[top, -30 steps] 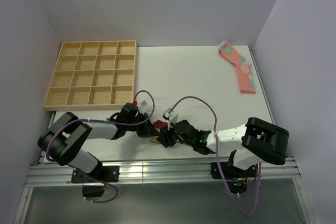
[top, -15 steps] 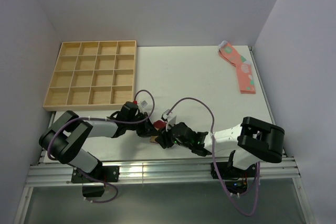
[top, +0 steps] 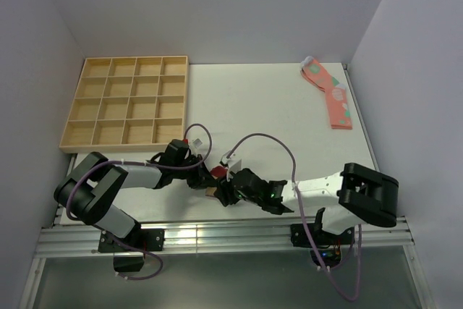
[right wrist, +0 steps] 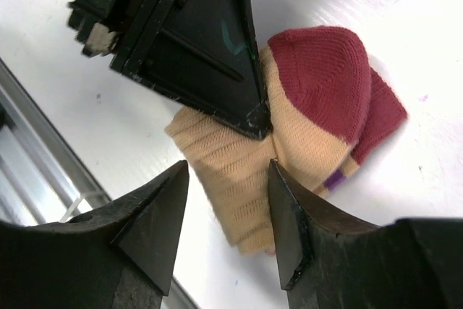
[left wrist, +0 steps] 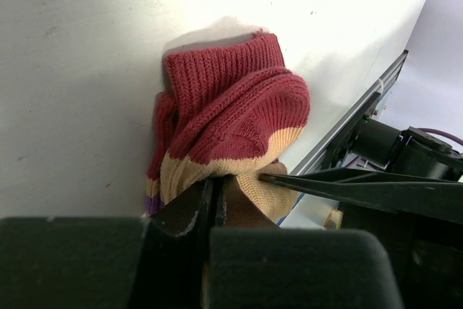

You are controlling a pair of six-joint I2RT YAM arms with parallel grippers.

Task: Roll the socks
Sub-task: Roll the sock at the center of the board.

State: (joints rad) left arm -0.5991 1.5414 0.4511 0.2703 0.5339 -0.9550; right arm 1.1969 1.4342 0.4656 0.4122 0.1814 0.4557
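Note:
The socks (top: 217, 173) lie bunched near the table's front edge, tan knit with a dark red toe and a bit of purple stripe. In the left wrist view the socks (left wrist: 231, 124) fold over my left gripper (left wrist: 215, 184), whose jaws are shut on the tan fabric at their tips. My left gripper (top: 202, 177) reaches in from the left. My right gripper (top: 224, 193) comes from the right. Seen from the right wrist, the right gripper (right wrist: 228, 179) stands open astride the tan end of the socks (right wrist: 239, 171), with one of its fingers at the fabric's edge.
A wooden tray (top: 126, 110) with several compartments sits at the back left. Salmon-pink spotted socks (top: 333, 95) lie at the back right. The table's front edge and a metal rail (top: 217, 233) run just in front of the grippers.
The right gripper has edged left toward the socks and its jaws have widened a little. The left gripper keeps its hold and has not moved.

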